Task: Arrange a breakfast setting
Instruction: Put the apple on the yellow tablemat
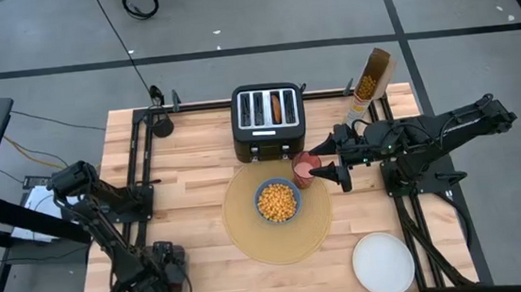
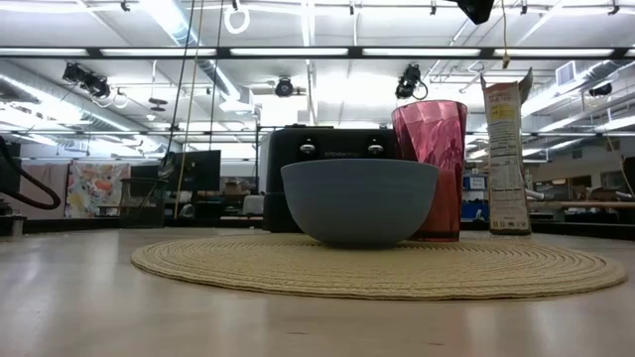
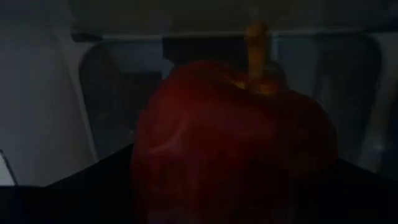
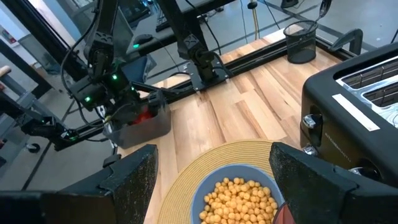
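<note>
A blue bowl (image 1: 278, 201) full of cereal stands on the round tan placemat (image 1: 250, 237). The pink cup (image 1: 306, 168) stands upright at the mat's far right rim. My right gripper (image 1: 331, 162) hovers open just right of and above the cup, touching nothing. A white plate (image 1: 383, 263) lies near the front right corner. A bagel (image 1: 278, 107) sticks out of a toaster slot. At the near left corner my left gripper (image 1: 165, 272) points down into a grey bin (image 4: 144, 126), close over the red bell pepper, which lies stem up in the bin. My left gripper is close around the pepper's top (image 3: 205, 112), coming from above and pointing down. Darkness and the pepper itself hide the fingertips, so whether they touch it I cannot tell. The pepper lies in the bin.
The black toaster (image 1: 269, 120) stands behind the placemat, and a tilted cereal box (image 1: 372, 75) at the far right. Black frame rails (image 1: 134, 157) run along both table sides. Bare wood lies left of the mat.
</note>
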`<state>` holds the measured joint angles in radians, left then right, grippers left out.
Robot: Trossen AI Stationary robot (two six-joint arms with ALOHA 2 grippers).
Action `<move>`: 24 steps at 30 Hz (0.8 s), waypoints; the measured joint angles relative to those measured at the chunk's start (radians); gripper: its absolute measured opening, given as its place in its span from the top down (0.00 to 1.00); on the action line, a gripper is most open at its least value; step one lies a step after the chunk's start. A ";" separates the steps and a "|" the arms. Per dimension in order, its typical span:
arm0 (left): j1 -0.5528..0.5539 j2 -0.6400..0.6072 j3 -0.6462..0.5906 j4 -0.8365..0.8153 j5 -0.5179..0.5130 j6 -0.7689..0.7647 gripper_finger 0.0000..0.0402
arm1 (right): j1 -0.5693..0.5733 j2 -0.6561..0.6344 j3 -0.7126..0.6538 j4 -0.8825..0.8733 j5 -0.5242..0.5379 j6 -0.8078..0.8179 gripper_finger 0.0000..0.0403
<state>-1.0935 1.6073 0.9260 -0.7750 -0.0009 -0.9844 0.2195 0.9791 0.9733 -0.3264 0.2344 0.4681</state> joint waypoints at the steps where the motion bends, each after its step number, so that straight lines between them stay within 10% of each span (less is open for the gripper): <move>1: 0.000 0.000 0.014 -0.018 0.004 -0.001 0.13 | 0.000 0.000 0.000 0.000 0.000 -0.005 0.23; 15: -0.001 -0.002 0.415 -0.474 -0.034 -0.064 0.12 | 0.000 0.000 0.000 0.119 0.000 -0.241 0.23; 24: 0.050 -0.061 0.656 -0.742 -0.721 -0.430 0.12 | 0.024 0.080 0.000 0.327 0.036 -0.327 0.23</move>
<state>-1.0439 1.5464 1.5816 -1.5168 -0.7217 -1.4142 0.2434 1.0591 0.9733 0.0010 0.2708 0.1407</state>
